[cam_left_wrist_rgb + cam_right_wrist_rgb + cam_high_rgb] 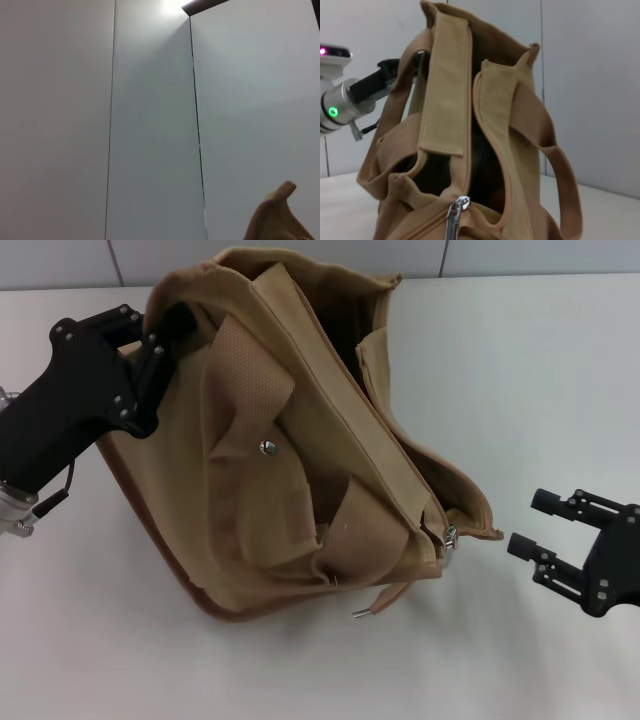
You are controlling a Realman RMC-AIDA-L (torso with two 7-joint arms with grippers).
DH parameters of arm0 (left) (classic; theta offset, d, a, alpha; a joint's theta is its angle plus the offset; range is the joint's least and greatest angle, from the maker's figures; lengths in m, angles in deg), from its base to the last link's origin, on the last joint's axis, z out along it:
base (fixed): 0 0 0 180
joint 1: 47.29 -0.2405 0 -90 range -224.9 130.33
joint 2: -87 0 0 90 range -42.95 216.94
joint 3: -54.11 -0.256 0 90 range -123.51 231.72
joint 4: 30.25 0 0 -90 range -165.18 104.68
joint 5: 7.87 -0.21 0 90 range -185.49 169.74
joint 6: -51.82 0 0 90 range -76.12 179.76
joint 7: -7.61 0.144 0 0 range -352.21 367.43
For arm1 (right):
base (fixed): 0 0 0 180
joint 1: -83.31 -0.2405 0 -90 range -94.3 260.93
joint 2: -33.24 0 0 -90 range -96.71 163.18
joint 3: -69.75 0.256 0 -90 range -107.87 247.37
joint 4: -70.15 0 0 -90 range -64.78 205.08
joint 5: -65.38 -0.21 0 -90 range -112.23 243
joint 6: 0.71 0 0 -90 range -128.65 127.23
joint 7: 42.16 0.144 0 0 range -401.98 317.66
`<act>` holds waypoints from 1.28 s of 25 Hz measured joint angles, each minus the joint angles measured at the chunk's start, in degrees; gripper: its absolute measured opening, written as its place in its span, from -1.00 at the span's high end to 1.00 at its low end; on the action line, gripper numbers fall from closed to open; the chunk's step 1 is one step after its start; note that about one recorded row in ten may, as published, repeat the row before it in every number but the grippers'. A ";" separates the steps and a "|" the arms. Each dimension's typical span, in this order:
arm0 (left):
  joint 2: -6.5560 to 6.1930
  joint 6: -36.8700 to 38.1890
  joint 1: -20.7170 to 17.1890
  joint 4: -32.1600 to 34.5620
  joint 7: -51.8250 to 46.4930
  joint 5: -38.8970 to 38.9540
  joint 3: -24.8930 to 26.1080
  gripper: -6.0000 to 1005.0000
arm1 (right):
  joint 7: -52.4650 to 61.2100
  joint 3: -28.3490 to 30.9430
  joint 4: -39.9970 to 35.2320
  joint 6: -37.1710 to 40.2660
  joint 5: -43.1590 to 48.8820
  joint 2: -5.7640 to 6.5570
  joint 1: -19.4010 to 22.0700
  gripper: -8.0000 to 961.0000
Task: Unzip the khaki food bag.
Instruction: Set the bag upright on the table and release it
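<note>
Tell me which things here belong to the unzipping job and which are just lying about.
Part of the job:
- khaki food bag, mouth gaping
- silver zipper pull at its near end
- left end effector at the bag's far corner
- right end effector, open, clear of the bag

Just there:
- white table
- grey wall panels

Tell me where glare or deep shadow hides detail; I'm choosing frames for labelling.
Head view: even light, the khaki food bag casts a soft shadow on the table, and its open mouth is dark. Left wrist view: a bright glare patch at the top of the wall. Right wrist view: the bag's interior is dark, the zipper pull catches light.
</note>
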 joint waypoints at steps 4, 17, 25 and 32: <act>0.00 0.11 -0.04 0.00 0.00 0.01 0.09 0.86 | -3.02 -0.22 1.52 -0.77 0.16 -0.05 -0.81 -0.08; 0.00 0.24 0.42 0.00 -0.10 0.05 0.05 0.86 | -7.57 -2.69 7.73 -7.80 0.23 -0.17 -4.77 0.01; 0.00 0.31 0.45 0.00 -0.17 0.11 0.08 0.86 | -7.64 -2.69 10.31 -10.54 0.23 -0.18 -7.20 0.29; 0.00 0.35 0.09 0.00 -0.17 0.12 0.11 0.86 | -7.12 -1.92 11.08 -9.51 -0.22 -0.09 -7.23 0.82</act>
